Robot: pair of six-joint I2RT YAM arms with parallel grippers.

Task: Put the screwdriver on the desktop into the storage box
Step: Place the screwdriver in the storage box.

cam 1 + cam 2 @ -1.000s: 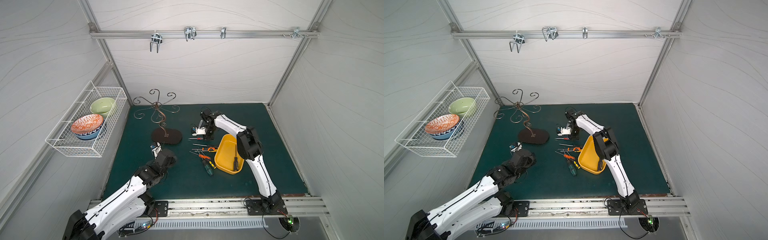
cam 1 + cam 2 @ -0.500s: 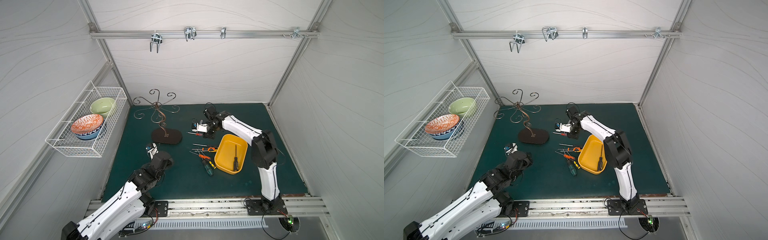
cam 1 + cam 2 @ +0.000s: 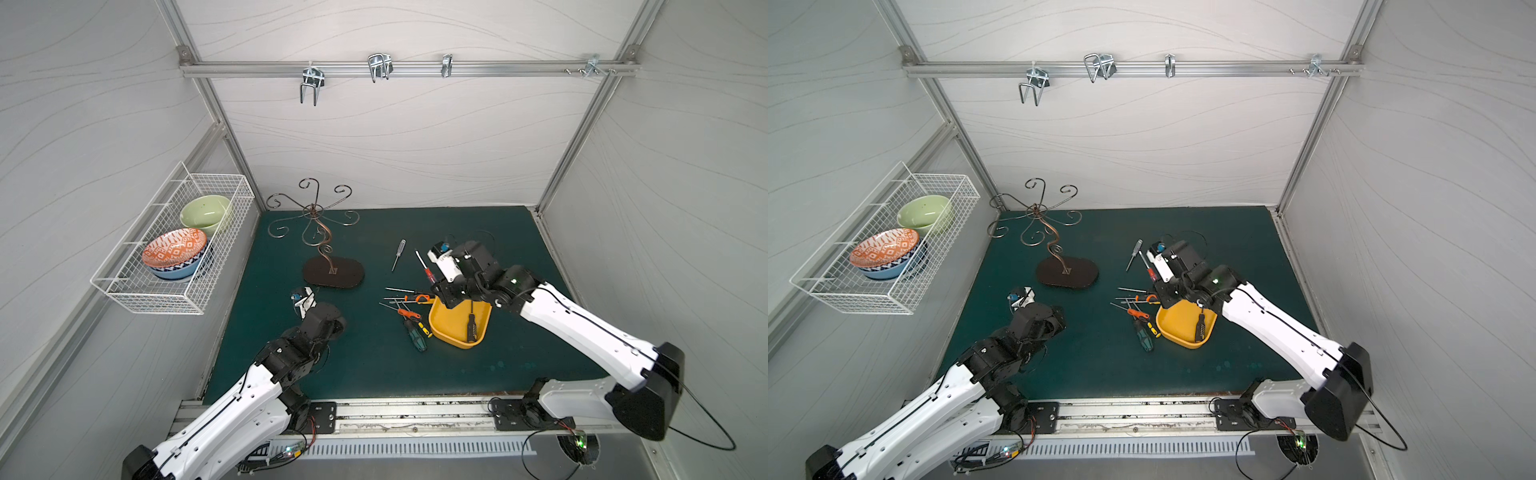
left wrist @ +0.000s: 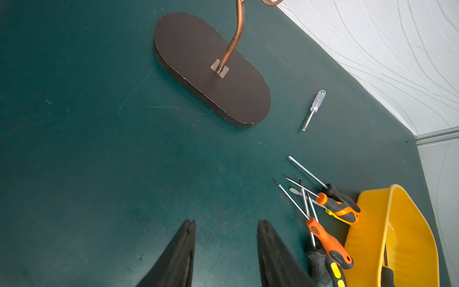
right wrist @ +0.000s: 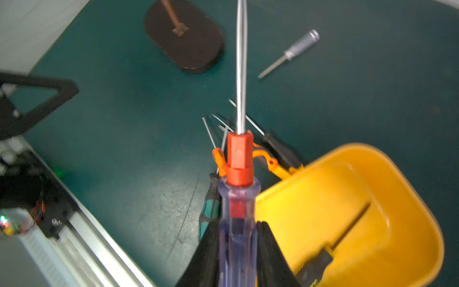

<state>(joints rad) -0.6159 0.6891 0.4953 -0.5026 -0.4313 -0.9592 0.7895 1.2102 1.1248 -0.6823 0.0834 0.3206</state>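
Now the red screwdriver (image 5: pixel 239 159) is riding closer to the yellow box (image 5: pixel 347 198), up off the counter (image 3: pixel 374 365), with the right hand (image 5: pixel 238 248) squeezing its clear handle so it can drop inside. More screwdrivers (image 3: pixel 411 316) are lying beside the box. The left hand (image 4: pixel 224 223) is waiting, fingers apart, empty.

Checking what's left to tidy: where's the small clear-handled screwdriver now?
In a top view the clear-handled screwdriver lies alone on the desktop, right of the copper stand's base and farther back than the screwdriver pile beside the storage box.
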